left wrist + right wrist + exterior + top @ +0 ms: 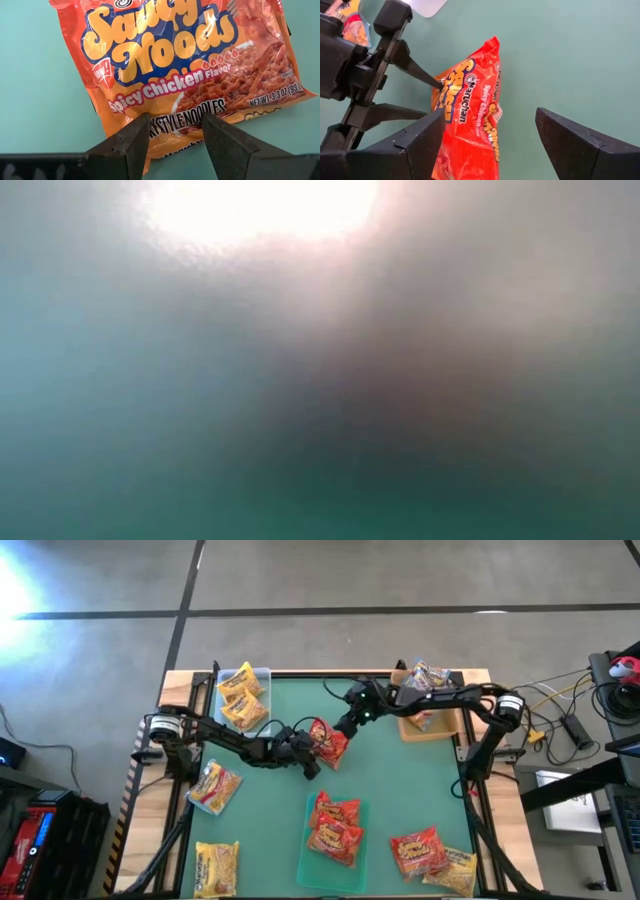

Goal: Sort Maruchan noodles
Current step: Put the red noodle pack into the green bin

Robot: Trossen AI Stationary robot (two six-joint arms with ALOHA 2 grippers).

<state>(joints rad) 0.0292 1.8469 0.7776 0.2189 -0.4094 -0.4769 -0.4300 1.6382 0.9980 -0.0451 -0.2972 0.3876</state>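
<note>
Red packet (330, 741): you've got it near table centre, slightly toward 12 o'clock, label reads "Spicy Chicken".
Left gripper (312, 747): at the packet's 9 o'clock, fingers clamped on its edge (175, 127).
Right gripper (345, 725): at the packet's 1 o'clock, fingers spread wide, not touching (490, 135).
Clear tray (308, 852): 6 o'clock, holds more red packets.
Low view: blurred, tells you nothing.
</note>
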